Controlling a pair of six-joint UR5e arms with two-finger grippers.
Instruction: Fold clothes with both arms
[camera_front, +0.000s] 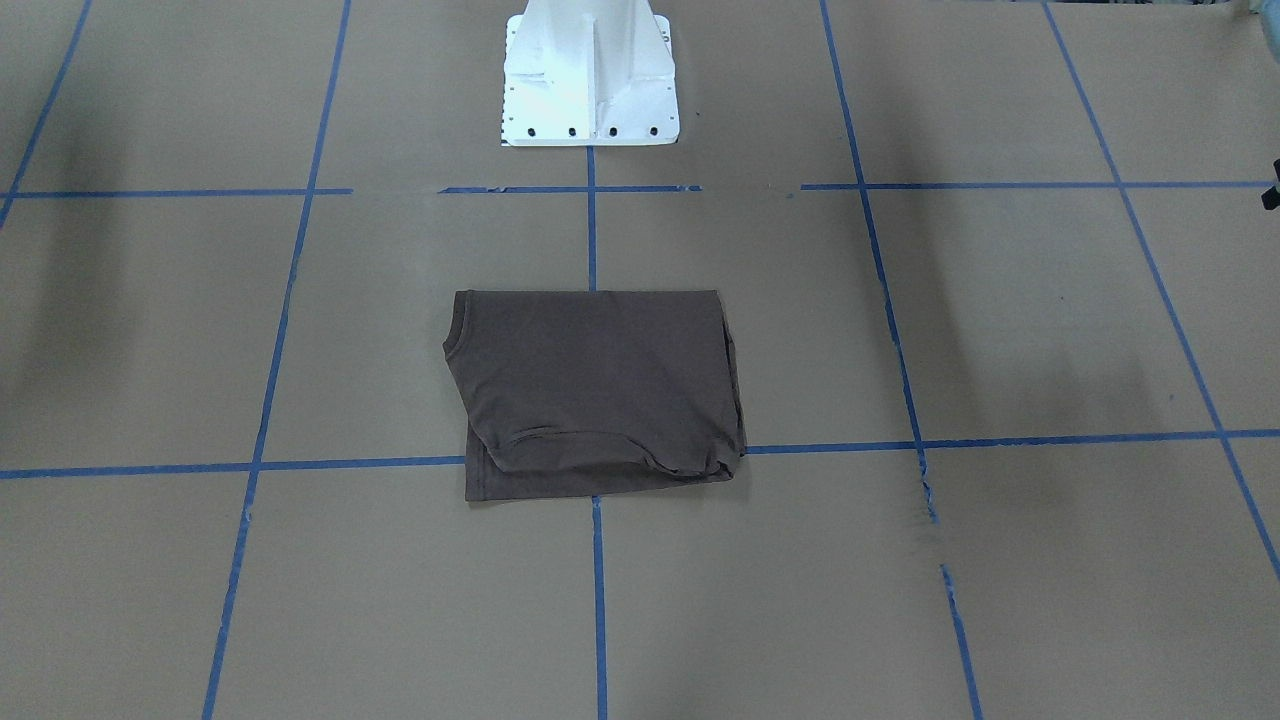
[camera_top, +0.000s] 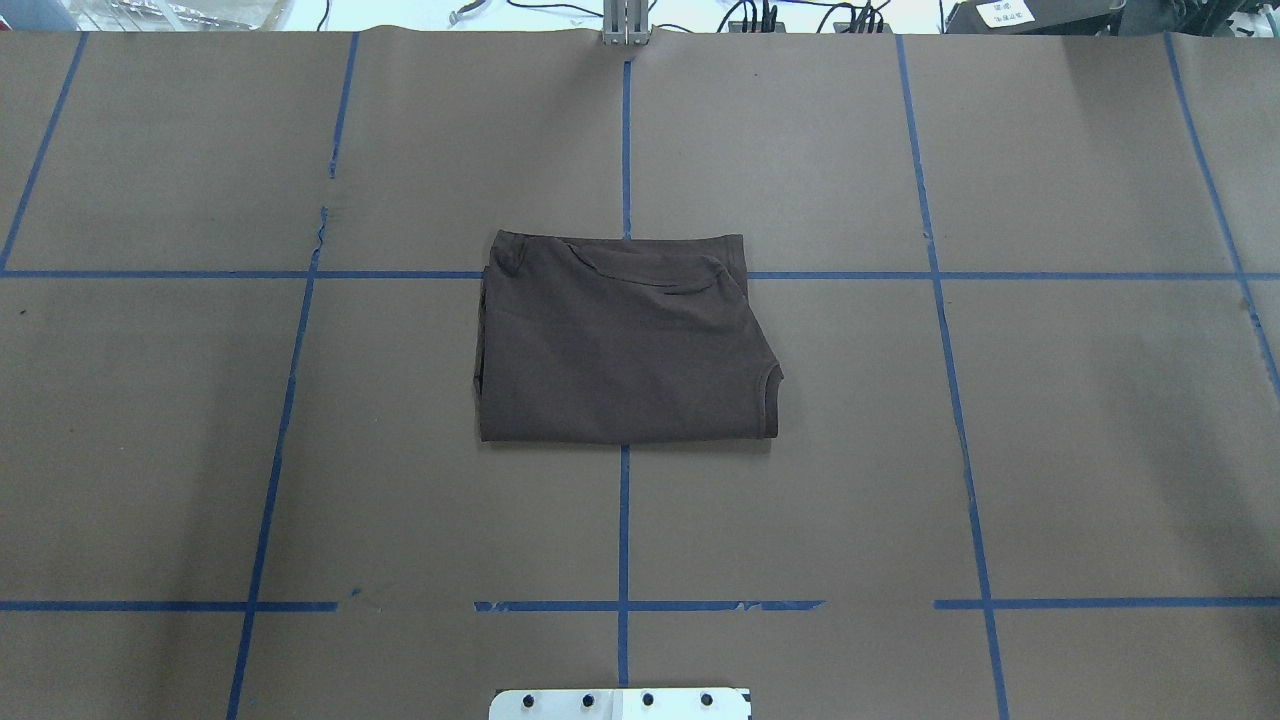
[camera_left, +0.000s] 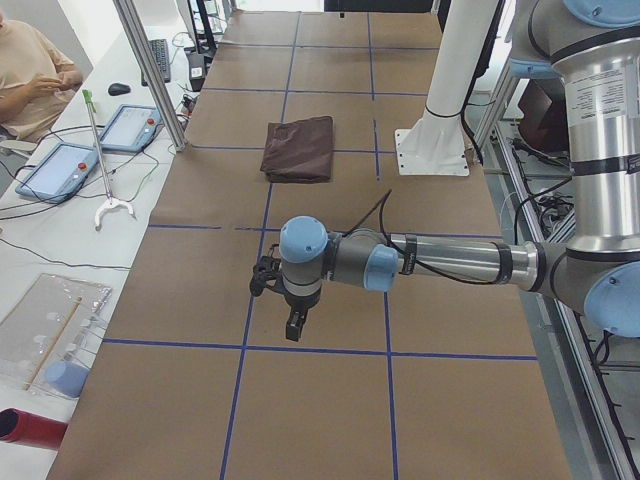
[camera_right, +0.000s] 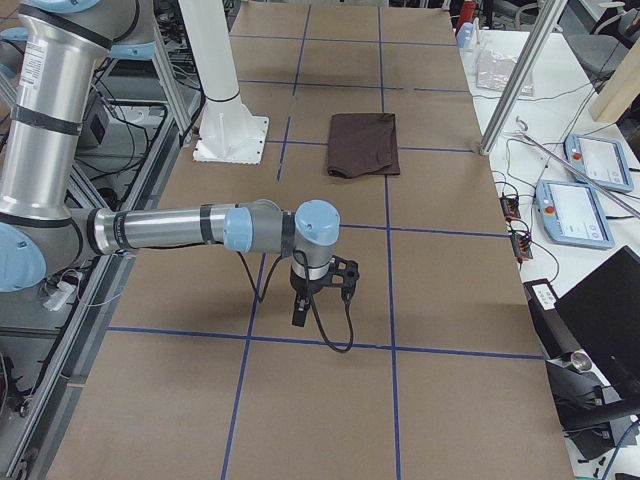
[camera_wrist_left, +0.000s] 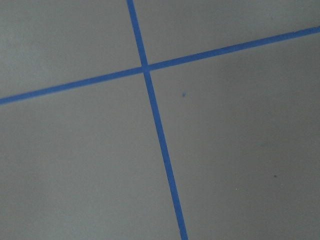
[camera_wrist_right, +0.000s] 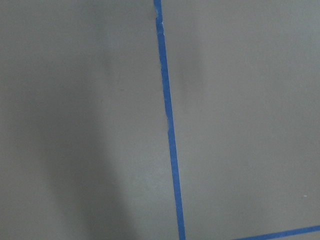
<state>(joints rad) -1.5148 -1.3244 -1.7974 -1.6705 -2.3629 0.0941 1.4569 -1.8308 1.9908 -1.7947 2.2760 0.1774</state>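
both level, wrists down | left arm (camera_left: 450, 262), right arm (camera_right: 170, 228) | jaws: cannot tell

I see the table (camera_top: 1100, 400), covered in brown paper and gridded with blue tape lines (camera_top: 624, 520), carrying the folded dark brown T-shirt (camera_top: 620, 345) flat over a central tape crossing, with the white pedestal base (camera_front: 590, 90) standing beyond it.

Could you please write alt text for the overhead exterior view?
A dark brown T-shirt, folded into a rough rectangle, lies centred on a brown table gridded with blue tape. A white pedestal base edges in at the bottom, cables along the top.
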